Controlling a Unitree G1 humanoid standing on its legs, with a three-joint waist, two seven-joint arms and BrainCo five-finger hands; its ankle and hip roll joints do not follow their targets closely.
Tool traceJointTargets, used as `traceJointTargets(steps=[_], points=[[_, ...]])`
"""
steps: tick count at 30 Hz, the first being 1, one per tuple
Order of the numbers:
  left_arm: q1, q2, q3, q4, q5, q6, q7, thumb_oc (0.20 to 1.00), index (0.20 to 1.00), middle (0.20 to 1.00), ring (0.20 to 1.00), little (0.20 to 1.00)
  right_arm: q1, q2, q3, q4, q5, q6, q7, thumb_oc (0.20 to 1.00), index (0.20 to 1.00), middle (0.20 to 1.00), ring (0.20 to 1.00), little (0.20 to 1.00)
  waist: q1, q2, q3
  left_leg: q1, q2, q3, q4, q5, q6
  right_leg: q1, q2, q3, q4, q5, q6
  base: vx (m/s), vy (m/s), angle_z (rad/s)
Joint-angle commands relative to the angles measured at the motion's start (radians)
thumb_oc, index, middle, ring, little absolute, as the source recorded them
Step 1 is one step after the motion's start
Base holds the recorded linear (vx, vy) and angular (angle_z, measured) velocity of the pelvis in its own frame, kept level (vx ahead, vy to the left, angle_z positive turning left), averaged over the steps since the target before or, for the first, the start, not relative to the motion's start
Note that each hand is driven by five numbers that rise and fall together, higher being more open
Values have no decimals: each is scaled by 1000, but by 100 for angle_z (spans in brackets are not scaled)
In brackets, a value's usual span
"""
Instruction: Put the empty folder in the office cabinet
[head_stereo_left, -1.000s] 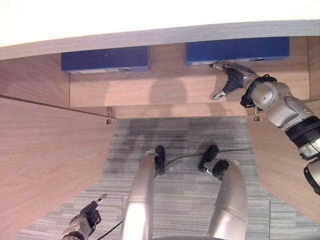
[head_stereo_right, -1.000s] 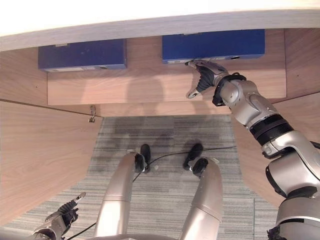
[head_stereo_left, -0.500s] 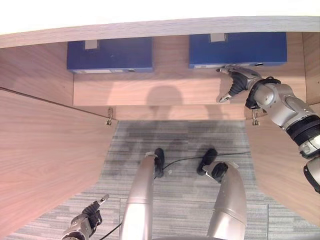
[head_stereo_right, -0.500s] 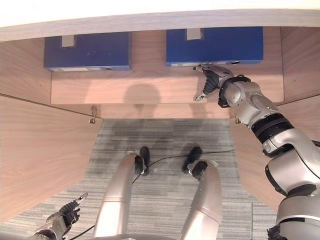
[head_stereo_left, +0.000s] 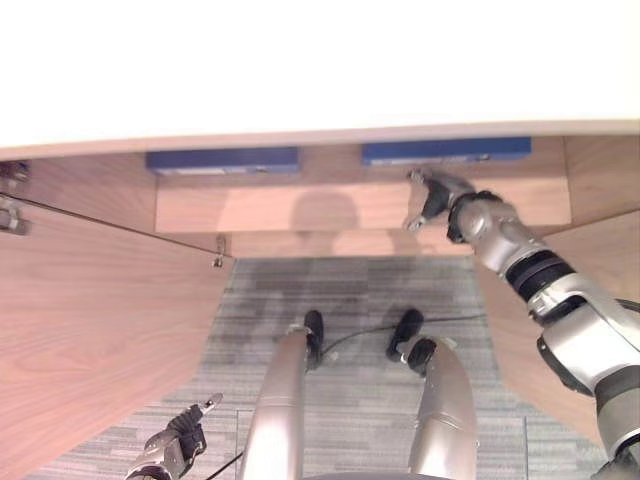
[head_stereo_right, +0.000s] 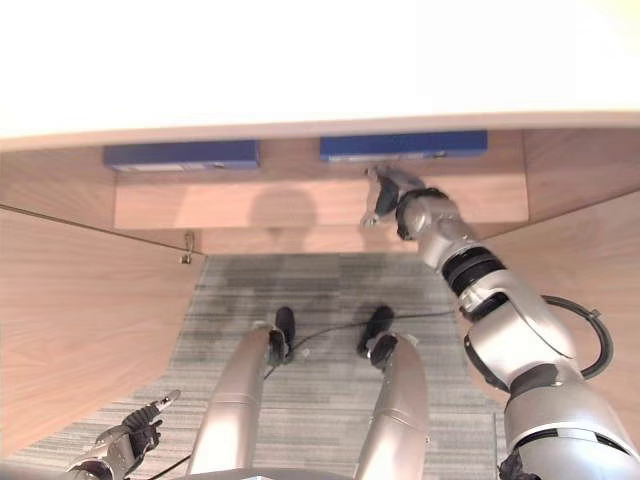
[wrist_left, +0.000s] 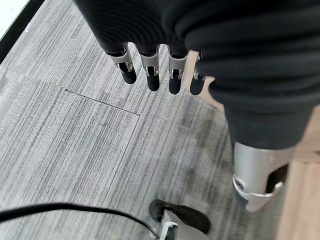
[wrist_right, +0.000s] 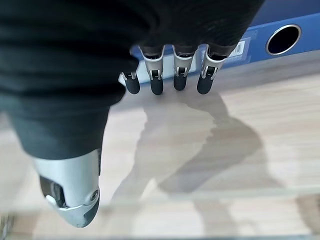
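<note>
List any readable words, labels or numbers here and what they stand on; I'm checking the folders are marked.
None can be read.
Right blue folder: a small white label on its spine beside the round hole, print too small to read.
Left blue folder: a pale strip along its lower edge, too small to read.

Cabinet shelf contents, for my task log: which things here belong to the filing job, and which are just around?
Job: right blue folder, right hand open beside it, cabinet shelf.
Around: left blue folder, left hand low over the carpet.
</note>
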Motion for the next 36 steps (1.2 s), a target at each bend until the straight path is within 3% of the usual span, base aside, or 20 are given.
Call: traceJointTargets(steps=[1, 8, 9, 15, 20, 23, 24, 25, 26, 27, 28, 29, 36], points=[[-32, 49, 17, 74, 46, 19, -4, 1000, 1000, 1000, 1000, 1000, 106, 23, 139, 119, -73, 17, 143, 1000, 1000, 1000, 1000, 1000, 8, 31, 103, 68, 11, -42, -118, 39, -65, 132, -21, 53, -89, 41, 109, 27, -74, 9], [-30, 54, -8, 108, 118, 16, -43, 1000, 1000, 1000, 1000, 1000, 232, 141, 133, 286, -100, 23, 150, 1000, 1000, 1000, 1000, 1000, 26, 25, 117, 368, 2, -52, -329, 98, -83, 461, 36, -12, -344, 104, 122, 75, -94, 0], [-23, 46, -16, 114, 152, 17, -56, 1000, 1000, 1000, 1000, 1000, 287, 170, 118, 308, -102, 24, 150, 1000, 1000, 1000, 1000, 1000, 27, 21, 106, 451, 1, -56, -392, 117, -90, 556, 55, -33, -419, 120, 126, 123, -117, 0], [-14, 35, -24, 122, 221, 18, -69, 1000, 1000, 1000, 1000, 1000, 403, 220, 78, 348, -116, 28, 148, 1000, 1000, 1000, 1000, 1000, 25, 9, 76, 643, 20, -56, -555, 170, -117, 759, 105, -79, -598, 157, 135, 125, -114, 0], [-16, 7, -31, 134, 282, 13, -50, 1000, 1000, 1000, 1000, 1000, 522, 283, 22, 422, -116, 47, 138, 1000, 1000, 1000, 1000, 1000, 29, -3, 14, 801, 56, -46, -741, 276, -143, 908, 160, -119, -781, 209, 135, 84, -117, -6], [-10, -33, -38, 133, 304, 14, -35, 1000, 1000, 1000, 1000, 1000, 618, 329, -7, 468, -113, 56, 136, 1000, 1000, 1000, 1000, 1000, 39, -1, -40, 901, 82, -44, -849, 341, -154, 995, 219, -125, -870, 216, 130, 154, -172, -4], [0, -58, -43, 121, 303, 10, -35, 1000, 1000, 1000, 1000, 1000, 658, 337, -17, 473, -103, 55, 135, 1000, 1000, 1000, 1000, 1000, 38, 0, -67, 932, 87, -39, -869, 338, -152, 1021, 237, -125, -885, 203, 128, 73, -151, -9], [14, -123, -73, 111, 295, 10, -45, 1000, 1000, 1000, 1000, 1000, 721, 332, -48, 486, -66, 52, 131, 1000, 1000, 1000, 1000, 1000, 37, -9, -74, 944, 77, -51, -736, 287, -127, 1066, 257, -87, -885, 180, 111, 13, -90, -9], [17, -141, -87, 120, 308, 8, -44, 1000, 1000, 1000, 1000, 1000, 739, 323, -58, 486, -49, 49, 126, 1000, 1000, 1000, 1000, 1000, 39, -18, -69, 937, 41, -96, -644, 232, -115, 1073, 260, -55, -885, 184, 103, -70, -14, -67], [19, -150, -94, 128, 316, 7, -45, 1000, 1000, 1000, 1000, 1000, 746, 318, -63, 483, -43, 47, 128, 1000, 1000, 1000, 1000, 1000, 37, -23, -69, 934, 20, -127, -623, 208, -107, 1072, 261, -42, -885, 184, 103, -99, 94, -132], [21, -164, -108, 147, 339, 5, -43, 1000, 1000, 1000, 1000, 1000, 757, 304, -79, 484, -28, 41, 130, 1000, 1000, 1000, 1000, 1000, 38, -29, -70, 927, -43, -207, -610, 147, -82, 1065, 262, -8, -885, 193, 104, -113, 144, -160], [25, -172, -112, 169, 379, 4, -37, 1000, 1000, 1000, 1000, 1000, 769, 297, -103, 498, -17, 40, 128, 1000, 1000, 1000, 1000, 1000, 21, -27, -80, 943, -69, -231, -640, 119, -65, 1067, 273, 12, -885, 203, 103, -85, 123, -119], [31, -180, -131, 175, 409, 3, -39, 1000, 1000, 1000, 1000, 1000, 835, 266, -212, 524, 54, 46, 126, 1000, 1000, 1000, 1000, 1000, -31, -25, -125, 1030, -86, -183, -775, 149, -37, 1044, 259, 64, -885, 255, 124, -78, 180, -41]])
